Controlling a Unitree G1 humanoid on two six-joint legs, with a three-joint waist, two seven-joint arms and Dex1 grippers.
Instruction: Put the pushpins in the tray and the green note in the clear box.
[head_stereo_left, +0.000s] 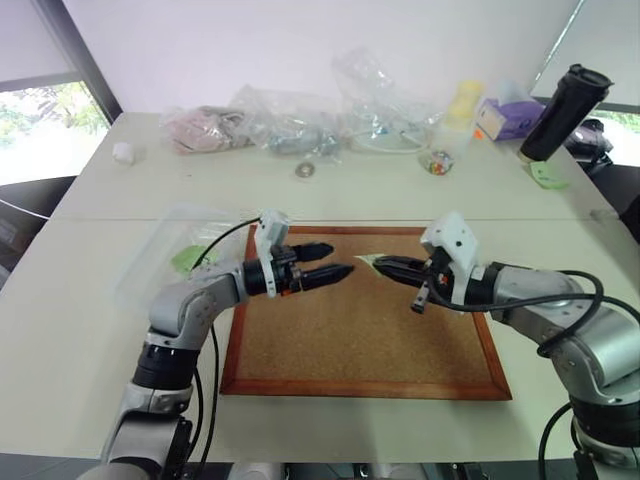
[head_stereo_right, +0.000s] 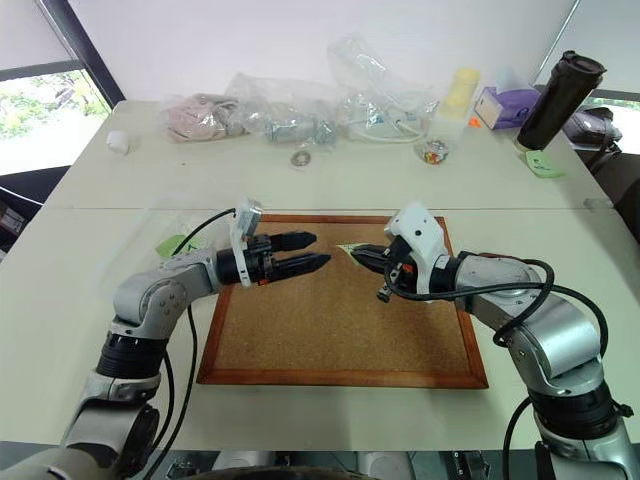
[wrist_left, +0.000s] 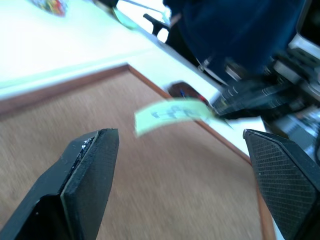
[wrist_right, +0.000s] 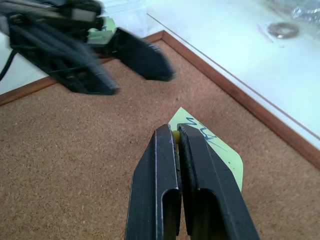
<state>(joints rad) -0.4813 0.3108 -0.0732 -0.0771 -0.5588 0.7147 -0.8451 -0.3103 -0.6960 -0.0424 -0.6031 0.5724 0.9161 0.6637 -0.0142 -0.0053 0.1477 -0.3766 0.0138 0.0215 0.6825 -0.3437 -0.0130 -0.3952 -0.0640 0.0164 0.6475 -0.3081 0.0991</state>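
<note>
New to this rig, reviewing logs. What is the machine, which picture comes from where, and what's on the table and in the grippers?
It is a legged humanoid with two arms, each ending in a two-finger black gripper. The two wide pictures come from a stereo camera on its head, looking down over the arms; the two close-ups come from cameras on each wrist, looking along that gripper's fingers.

On the table lies a wood-framed cork board. Behind it sit wrinkly plastic bags, a small jar of coloured pins and a black tumbler. A clear box sits left of the board.

The right gripper is shut on the green note, holding it above the board. The left gripper is open and empty, facing it.
</note>
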